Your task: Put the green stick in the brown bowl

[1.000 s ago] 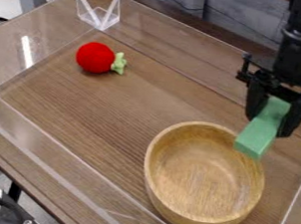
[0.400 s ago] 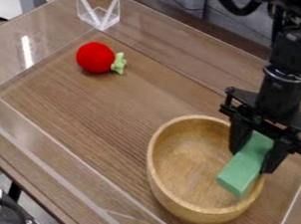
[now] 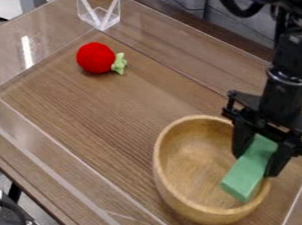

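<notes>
The green stick (image 3: 248,175) is a flat light-green block, tilted, its lower end down inside the brown bowl (image 3: 189,168) at the bowl's right side. My gripper (image 3: 264,148) comes straight down from above and is shut on the stick's upper end, black fingers on either side of it. The bowl is wide, round and of light wood, and stands at the front right of the wooden table. Whether the stick's lower end touches the bowl's floor I cannot tell.
A red round fruit (image 3: 97,57) with a green stem lies at the back left. Clear plastic walls (image 3: 30,143) fence the table, with a clear folded piece (image 3: 99,14) at the back. The right wall runs close by the bowl.
My gripper has carried the green stick from just outside the bowl's right rim towards the front and down into the bowl. The bowl has shifted slightly to the right.
</notes>
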{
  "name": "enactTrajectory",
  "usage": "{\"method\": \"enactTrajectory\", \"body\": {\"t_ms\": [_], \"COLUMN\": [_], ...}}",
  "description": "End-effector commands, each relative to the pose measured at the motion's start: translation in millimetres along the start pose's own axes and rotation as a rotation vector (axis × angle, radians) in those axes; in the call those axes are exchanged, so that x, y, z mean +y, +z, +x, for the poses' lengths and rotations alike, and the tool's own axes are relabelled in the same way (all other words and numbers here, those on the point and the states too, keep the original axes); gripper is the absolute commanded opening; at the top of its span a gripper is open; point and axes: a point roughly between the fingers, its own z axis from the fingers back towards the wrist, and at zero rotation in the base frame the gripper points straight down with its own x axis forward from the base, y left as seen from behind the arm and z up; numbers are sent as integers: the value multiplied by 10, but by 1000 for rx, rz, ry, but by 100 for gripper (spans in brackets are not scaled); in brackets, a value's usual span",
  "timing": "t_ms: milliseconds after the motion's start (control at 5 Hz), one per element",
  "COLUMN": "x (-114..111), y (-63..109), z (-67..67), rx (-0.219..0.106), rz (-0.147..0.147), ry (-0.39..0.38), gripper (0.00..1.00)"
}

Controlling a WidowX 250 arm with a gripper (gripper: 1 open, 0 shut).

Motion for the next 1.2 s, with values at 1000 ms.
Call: {"method": "enactTrajectory", "body": {"t_ms": [1000], "x": [236], "y": [162], "z": [-287], "rx": [2], "rz": [-2], "ry": [11], "gripper": [0]}}
